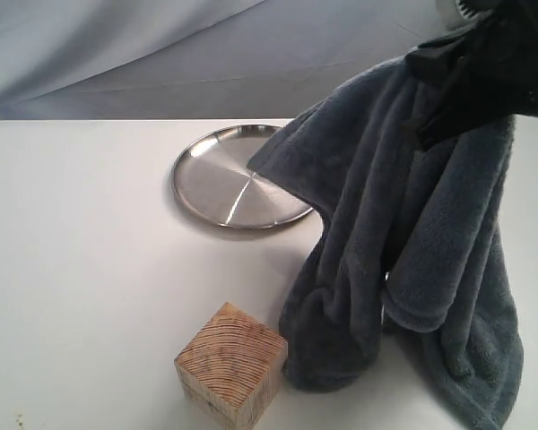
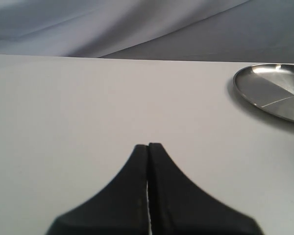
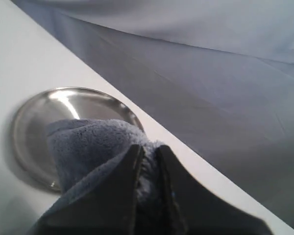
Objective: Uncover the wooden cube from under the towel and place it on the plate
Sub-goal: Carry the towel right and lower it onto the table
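The wooden cube [image 1: 230, 365] stands uncovered on the white table near the front edge. Just right of it hangs the blue-grey towel [image 1: 412, 260], lifted off the table with its lower folds still resting there. My right gripper [image 1: 448, 76] is shut on the towel's top, high at the upper right; in the right wrist view the fleece [image 3: 88, 147] is pinched between its fingers [image 3: 149, 152]. The steel plate [image 1: 220, 184] lies behind, its right rim hidden by a hanging towel corner. My left gripper [image 2: 148, 146] is shut and empty, low over bare table left of the plate [image 2: 274, 90].
The white table [image 1: 81, 251] stretches left and forward of the plate. A grey-blue cloth backdrop [image 1: 161, 54] hangs behind the table's far edge.
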Robot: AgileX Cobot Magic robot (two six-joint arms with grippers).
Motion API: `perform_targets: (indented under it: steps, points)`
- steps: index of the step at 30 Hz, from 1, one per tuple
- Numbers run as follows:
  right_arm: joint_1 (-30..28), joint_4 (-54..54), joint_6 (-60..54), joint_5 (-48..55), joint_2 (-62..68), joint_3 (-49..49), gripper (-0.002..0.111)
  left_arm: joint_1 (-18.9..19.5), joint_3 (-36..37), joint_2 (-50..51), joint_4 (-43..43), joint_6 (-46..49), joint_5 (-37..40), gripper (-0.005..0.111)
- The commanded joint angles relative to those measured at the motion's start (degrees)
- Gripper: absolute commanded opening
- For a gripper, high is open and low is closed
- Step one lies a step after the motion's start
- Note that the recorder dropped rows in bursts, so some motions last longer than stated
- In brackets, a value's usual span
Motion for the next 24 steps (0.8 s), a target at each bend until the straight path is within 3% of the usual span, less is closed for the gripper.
perform_targets:
  steps: [1,24]
  points:
    - [-4.88,0.62,4.05,-0.55,-0.5,-0.08,0.0,-0.2,0.24,-0.23,0.15,0.05,-0.74,0.0]
    - [-3.12,5.82,3.86,16.15,-0.29,-0.08,0.0,-0.2,0.24,-0.23,0.15,0.05,-0.74,0.0]
